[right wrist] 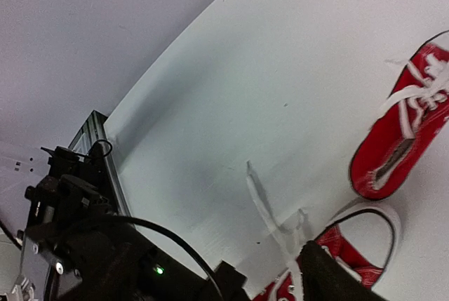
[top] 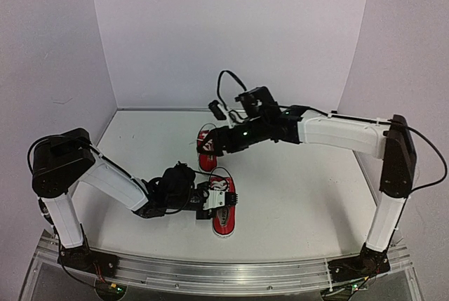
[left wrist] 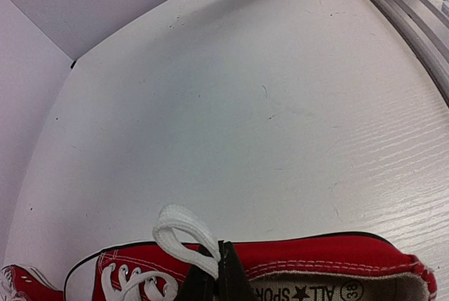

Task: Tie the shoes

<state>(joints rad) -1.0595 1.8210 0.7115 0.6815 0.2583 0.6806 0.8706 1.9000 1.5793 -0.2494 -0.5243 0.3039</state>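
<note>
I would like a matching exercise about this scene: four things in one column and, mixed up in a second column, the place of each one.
Things:
1. near shoe
2. far shoe
3. lace loop
4. metal rail

Places:
A. along the table's near edge
B. at the right gripper, farther from the arm bases
C. pinched by the left gripper
D. beside the left gripper, closer to the arm bases

Pairs: 1-D, 2-B, 3-C, 4-A.
</note>
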